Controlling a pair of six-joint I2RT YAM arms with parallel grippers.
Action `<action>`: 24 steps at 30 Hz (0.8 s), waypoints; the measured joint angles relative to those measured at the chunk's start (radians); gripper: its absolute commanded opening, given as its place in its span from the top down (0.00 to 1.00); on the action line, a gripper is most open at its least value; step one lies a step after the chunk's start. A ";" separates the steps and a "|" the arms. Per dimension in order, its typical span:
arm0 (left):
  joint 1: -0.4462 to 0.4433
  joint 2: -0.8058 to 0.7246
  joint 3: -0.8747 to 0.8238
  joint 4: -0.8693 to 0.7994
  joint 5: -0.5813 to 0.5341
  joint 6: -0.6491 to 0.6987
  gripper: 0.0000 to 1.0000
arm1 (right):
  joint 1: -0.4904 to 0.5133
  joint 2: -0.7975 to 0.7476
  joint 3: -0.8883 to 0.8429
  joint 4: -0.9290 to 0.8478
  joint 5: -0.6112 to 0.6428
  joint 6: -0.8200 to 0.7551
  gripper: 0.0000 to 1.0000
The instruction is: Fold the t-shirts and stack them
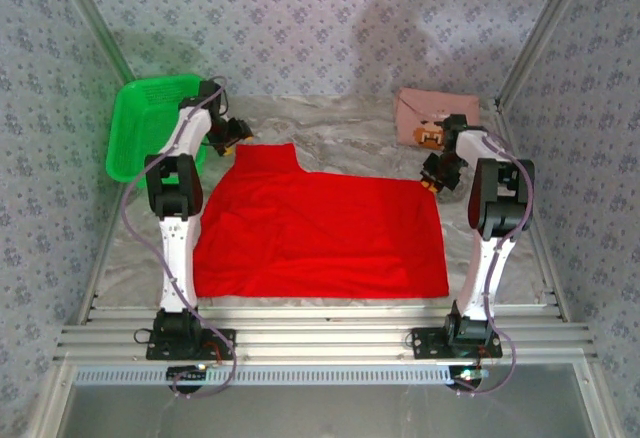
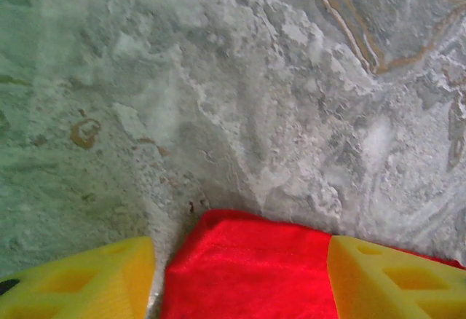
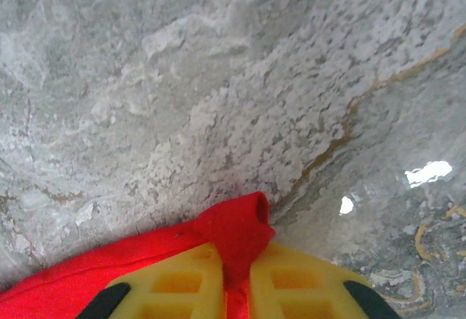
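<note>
1. Nearest: arm bases [image 1: 185, 333] on the rail at the table's [image 1: 120, 258] front edge.
2. Mid-table: red shirt [image 1: 320, 238] spread flat, near hem straight and close to the rail. A narrower flap juts out at its far left.
3. Far right corner of the red shirt: right claw [image 3: 237, 264] is low over the marbled cover. Its yellow fingers [image 3: 182, 282] are pressed together on a small fold of red cloth, which pokes out past the tips.
4. Far left flap: left claw [image 2: 240, 257] has its fingers [image 2: 386, 275] well apart. The red cloth edge lies loose between them, with nothing gripped.
5. Far right corner of the table: pink shirt [image 1: 425, 118], folded with the print up, just beyond the right claw and apart from the red shirt.
6. Far left: green basket [image 1: 140, 128], beside the left arm.
</note>
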 measured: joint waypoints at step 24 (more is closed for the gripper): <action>-0.008 0.125 0.216 -0.121 -0.085 0.032 0.68 | 0.021 -0.051 -0.067 0.005 -0.017 -0.010 0.90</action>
